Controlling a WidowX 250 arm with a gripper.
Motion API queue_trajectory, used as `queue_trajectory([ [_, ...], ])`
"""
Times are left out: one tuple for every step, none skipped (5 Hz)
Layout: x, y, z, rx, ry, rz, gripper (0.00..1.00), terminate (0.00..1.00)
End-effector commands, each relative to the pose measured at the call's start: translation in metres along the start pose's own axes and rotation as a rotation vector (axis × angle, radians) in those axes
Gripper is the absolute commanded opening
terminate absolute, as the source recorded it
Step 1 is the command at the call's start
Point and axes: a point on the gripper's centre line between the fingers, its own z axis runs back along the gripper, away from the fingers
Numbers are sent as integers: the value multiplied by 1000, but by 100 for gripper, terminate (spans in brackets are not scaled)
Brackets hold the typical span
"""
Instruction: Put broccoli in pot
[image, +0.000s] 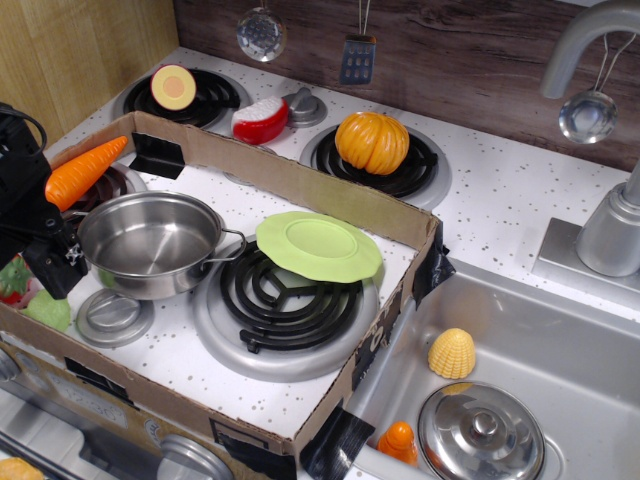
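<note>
Gripper (50, 272) low beside pot (152, 241), over broccoli (48, 310); jaw state unclear.

Bright, even overhead light; colours saturated. Soft shadows under green plate (319, 245) and pot (152, 241). Specular glare on pot rim, steel lid (481, 430), hanging ladle (587, 115) and faucet (590, 40). Focus mostly sharp; black gripper (45, 268) at left edge dark, low in detail, slightly soft.
</note>
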Motion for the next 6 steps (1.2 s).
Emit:
queue_trajectory([
  [4, 1, -10, 13, -33, 69, 100, 0],
  [5, 1, -20, 9, -45, 82, 100, 0],
  [6, -1, -28, 5, -53, 96, 100, 0],
  [6, -2, -33, 1, -48, 108, 100, 0],
  [2, -4, -42, -9, -54, 118, 100, 0],
  [0, -5, -49, -13, -60, 108, 100, 0],
])
